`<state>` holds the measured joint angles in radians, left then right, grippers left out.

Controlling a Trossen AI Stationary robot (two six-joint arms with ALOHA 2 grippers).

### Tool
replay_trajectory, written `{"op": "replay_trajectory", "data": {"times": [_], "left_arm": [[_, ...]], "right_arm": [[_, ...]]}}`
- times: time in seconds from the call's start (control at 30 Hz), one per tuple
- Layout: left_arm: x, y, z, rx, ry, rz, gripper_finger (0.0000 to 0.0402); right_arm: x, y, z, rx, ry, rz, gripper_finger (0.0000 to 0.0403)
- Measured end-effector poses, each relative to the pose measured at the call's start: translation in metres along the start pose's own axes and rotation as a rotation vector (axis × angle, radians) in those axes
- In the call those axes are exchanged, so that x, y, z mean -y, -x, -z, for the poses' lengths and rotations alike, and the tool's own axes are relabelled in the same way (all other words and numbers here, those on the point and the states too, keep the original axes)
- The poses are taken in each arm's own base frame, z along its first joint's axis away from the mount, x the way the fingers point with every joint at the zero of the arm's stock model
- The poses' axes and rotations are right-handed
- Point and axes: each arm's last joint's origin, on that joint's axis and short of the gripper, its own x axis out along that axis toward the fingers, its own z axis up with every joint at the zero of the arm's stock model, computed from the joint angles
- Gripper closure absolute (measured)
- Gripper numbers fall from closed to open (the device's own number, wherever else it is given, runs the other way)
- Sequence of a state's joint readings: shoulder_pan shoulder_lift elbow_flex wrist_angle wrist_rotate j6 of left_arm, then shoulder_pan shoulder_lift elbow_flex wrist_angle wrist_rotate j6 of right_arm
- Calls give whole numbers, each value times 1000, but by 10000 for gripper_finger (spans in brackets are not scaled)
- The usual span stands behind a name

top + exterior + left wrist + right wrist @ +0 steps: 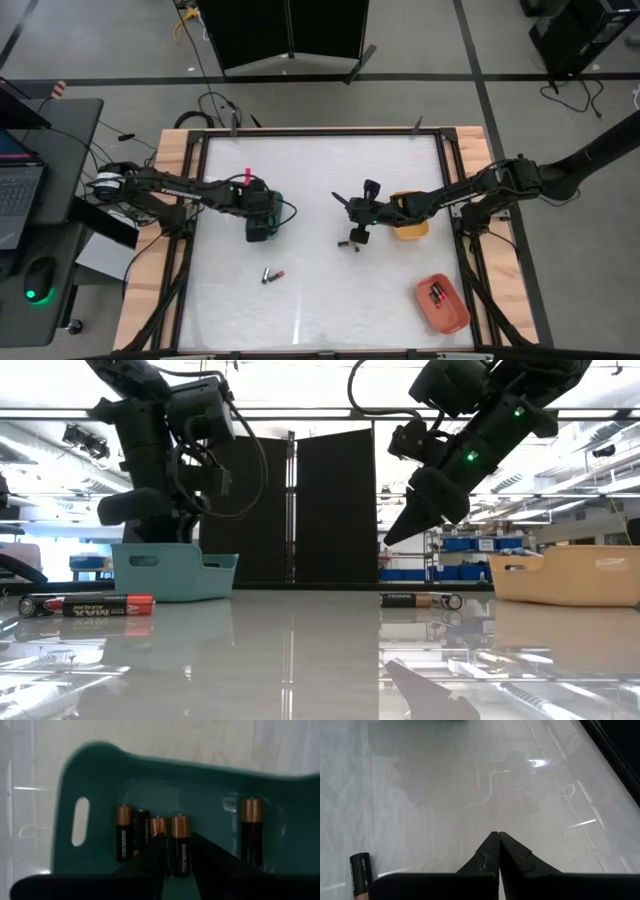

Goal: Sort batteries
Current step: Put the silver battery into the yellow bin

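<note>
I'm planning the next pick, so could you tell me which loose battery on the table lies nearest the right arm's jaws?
The two dark batteries just below the right gripper; the other loose pair lies far off toward the left.

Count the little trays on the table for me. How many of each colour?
Teal tray: 1
Tan tray: 1
Orange tray: 1
Total: 3 trays

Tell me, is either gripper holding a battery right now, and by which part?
No. The right gripper is shut on nothing above the table, two batteries lying beside it. The left gripper hangs open and empty over the green tray.
</note>
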<state>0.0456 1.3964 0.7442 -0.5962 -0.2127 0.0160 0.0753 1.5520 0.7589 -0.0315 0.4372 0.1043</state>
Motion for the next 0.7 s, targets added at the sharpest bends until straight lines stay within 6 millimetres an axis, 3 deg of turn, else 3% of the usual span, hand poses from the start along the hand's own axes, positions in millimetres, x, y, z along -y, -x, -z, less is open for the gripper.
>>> {"op": "replay_trajectory", "data": {"times": [0.2,0.4,0.53,0.7], "left_arm": [[-2,13,-11,5,-47,-19,304],[3,46,-29,28,-79,-83,311],[16,67,-34,84,-3,-12,343],[48,80,-26,70,209,157,393]], "right_arm": [[0,0,0,-2,1,-13,392],[0,0,1,-6,5,-13,392],[-1,0,1,-10,7,-13,392],[-2,1,1,-8,-4,-16,392]]}}
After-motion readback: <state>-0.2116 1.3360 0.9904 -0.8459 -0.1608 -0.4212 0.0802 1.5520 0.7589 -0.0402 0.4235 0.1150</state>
